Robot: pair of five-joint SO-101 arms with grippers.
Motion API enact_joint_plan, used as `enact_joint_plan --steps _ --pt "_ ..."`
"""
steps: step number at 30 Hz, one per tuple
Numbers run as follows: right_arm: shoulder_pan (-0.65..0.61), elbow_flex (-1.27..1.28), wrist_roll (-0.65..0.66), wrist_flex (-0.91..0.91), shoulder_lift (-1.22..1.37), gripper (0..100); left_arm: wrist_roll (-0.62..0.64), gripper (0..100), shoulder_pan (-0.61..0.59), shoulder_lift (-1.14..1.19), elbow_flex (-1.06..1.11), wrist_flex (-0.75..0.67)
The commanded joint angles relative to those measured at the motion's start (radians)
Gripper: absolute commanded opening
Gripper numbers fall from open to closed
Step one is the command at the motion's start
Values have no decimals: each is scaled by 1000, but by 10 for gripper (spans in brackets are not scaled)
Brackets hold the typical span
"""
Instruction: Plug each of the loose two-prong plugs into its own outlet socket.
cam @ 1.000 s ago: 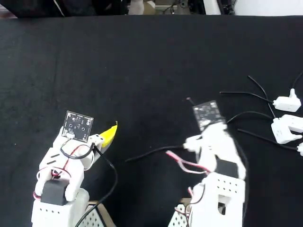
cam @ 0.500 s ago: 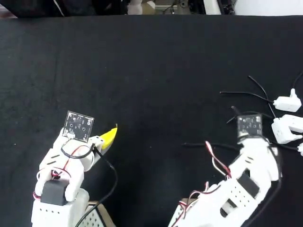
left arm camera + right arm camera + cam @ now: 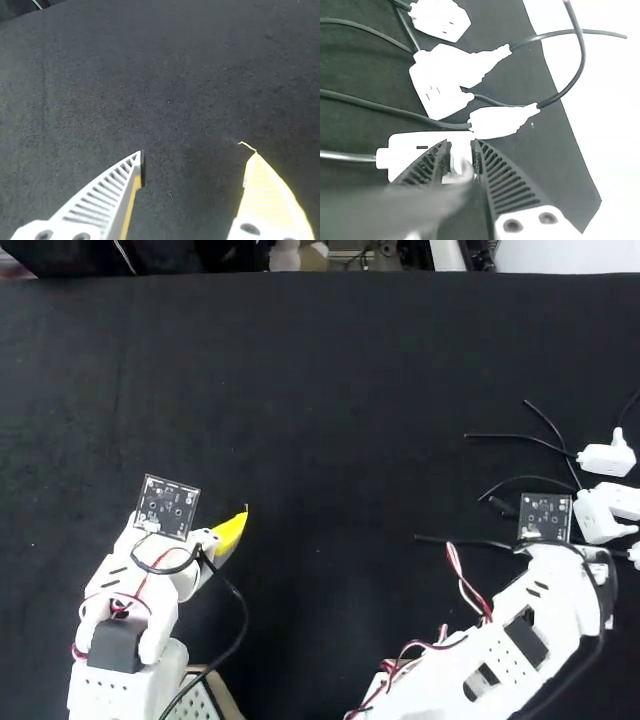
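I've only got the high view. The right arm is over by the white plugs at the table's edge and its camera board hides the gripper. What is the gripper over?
Observer: The right wrist view shows the right gripper directly at a white plug with a black cord.
Operator: What is lying next to it?
Observer: A second white plug on its own cord lies close beside it, with a slotted white block just past that.
Operator: And the left gripper?
Observer: The left gripper is open over bare black cloth, with nothing between its fingers.
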Motion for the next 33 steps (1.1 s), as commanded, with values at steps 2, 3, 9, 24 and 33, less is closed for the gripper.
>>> enact_joint_plan --steps 2,3,9,24,33 --pt "26 -4 3 -9 2 16 -5 317 1 -3 -7 3" --pt "25 -4 6 5 2 16 -5 317 1 -3 -7 3" --pt "20 -4 3 69 -2 224 -5 317 1 -3 -7 3" --pt "112 -12 9 94 -5 198 -6 317 -62 -5 -8 2" --pt "163 -120 252 451 -5 31 -6 317 -205 -5 19 3"
